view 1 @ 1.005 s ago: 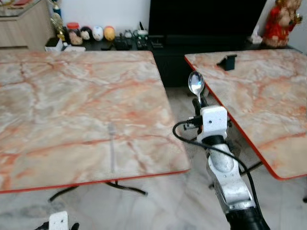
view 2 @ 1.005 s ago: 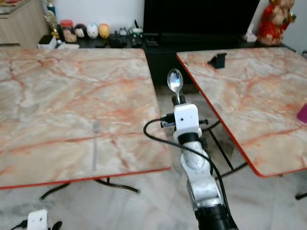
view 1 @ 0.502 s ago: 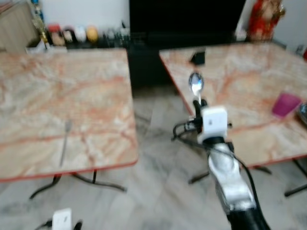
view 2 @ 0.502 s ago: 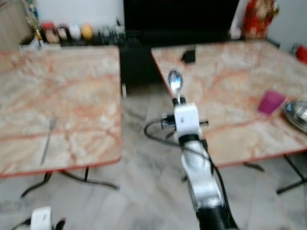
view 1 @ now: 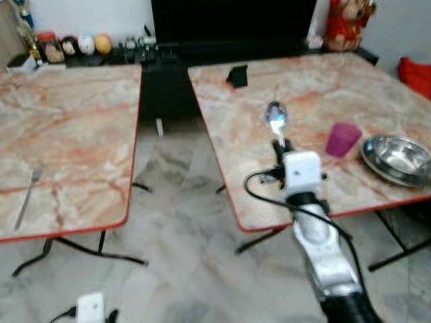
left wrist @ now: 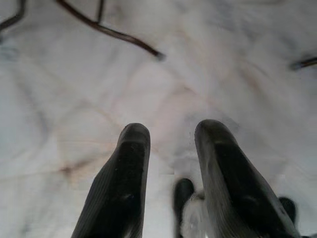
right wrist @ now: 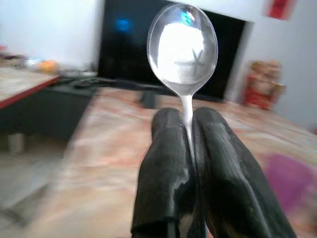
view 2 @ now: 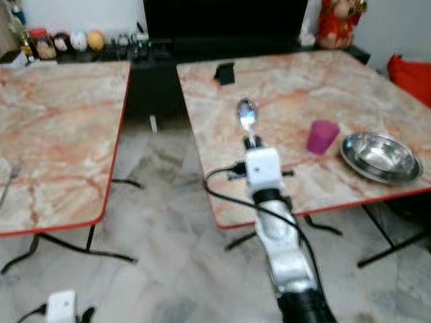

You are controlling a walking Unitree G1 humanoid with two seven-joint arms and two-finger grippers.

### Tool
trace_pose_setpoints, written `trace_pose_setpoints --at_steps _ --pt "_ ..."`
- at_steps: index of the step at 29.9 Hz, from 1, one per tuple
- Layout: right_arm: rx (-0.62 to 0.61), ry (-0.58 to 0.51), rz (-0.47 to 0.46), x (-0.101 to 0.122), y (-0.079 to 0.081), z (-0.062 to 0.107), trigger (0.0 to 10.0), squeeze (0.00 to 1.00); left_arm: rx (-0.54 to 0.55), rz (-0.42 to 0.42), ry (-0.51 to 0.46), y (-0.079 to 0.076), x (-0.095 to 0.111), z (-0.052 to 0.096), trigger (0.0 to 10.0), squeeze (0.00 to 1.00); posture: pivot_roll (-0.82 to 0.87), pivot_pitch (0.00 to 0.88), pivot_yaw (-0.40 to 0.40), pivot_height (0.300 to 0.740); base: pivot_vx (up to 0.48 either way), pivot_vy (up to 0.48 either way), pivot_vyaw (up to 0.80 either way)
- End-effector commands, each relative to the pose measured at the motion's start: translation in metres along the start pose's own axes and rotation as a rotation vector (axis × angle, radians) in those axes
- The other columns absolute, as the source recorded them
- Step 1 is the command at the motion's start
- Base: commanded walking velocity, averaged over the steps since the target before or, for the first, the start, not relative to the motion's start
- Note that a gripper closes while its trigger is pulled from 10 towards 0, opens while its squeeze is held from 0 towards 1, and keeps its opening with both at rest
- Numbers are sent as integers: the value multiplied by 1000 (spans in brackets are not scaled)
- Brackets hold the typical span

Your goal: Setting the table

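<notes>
My right gripper [view 1: 278, 143] is shut on a silver spoon [view 1: 275, 119], bowl up, held over the near left part of the right marble table [view 1: 269, 87]. In the right wrist view the spoon [right wrist: 183, 44] stands upright between the black fingers [right wrist: 163, 168]. A pink cup [view 1: 343, 139] and a steel bowl [view 1: 398, 159] stand on that table to the right of the spoon. A fork [view 1: 25, 196] lies near the front edge of the left marble table [view 1: 67, 121]. My left gripper [left wrist: 171, 144] hangs low over the floor, open with nothing between its fingers.
A gap of grey marble floor [view 1: 175, 222] separates the two tables. A small black stand [view 1: 237, 75] sits at the right table's far side. A dark TV unit [view 1: 229, 27] with small ornaments [view 1: 74, 46] and a red figurine [view 1: 343, 23] lines the back wall.
The whole view has swung to the right: the left table has slid off to the left, and the right table with cup and bowl has come into view. The spoon stays in my right gripper.
</notes>
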State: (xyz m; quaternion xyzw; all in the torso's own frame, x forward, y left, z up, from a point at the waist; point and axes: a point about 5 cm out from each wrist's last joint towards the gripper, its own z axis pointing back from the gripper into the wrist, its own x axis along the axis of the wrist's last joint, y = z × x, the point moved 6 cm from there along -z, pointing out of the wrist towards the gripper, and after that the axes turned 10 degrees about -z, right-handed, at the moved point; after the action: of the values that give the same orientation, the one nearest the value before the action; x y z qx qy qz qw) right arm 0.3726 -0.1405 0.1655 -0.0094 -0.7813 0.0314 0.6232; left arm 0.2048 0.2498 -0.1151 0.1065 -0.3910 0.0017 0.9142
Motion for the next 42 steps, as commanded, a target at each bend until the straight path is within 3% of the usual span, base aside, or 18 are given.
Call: trace_pose_setpoints --at_steps 1,38,42 --pt "27 -23 -11 7 11 -2 10000 0 15 -14 7 8 -2 1 10000 0 -30 0 1 740 0 -375 0" --pt "21 -10 3 6 10 -2 10000 0 11 -19 5 6 0 0 10000 0 -36 0 -3 740 0 -373 0" --pt "19 -8 2 6 10 -2 10000 0 15 -14 8 6 -1 0 10000 0 -35 0 -4 740 0 0 0"
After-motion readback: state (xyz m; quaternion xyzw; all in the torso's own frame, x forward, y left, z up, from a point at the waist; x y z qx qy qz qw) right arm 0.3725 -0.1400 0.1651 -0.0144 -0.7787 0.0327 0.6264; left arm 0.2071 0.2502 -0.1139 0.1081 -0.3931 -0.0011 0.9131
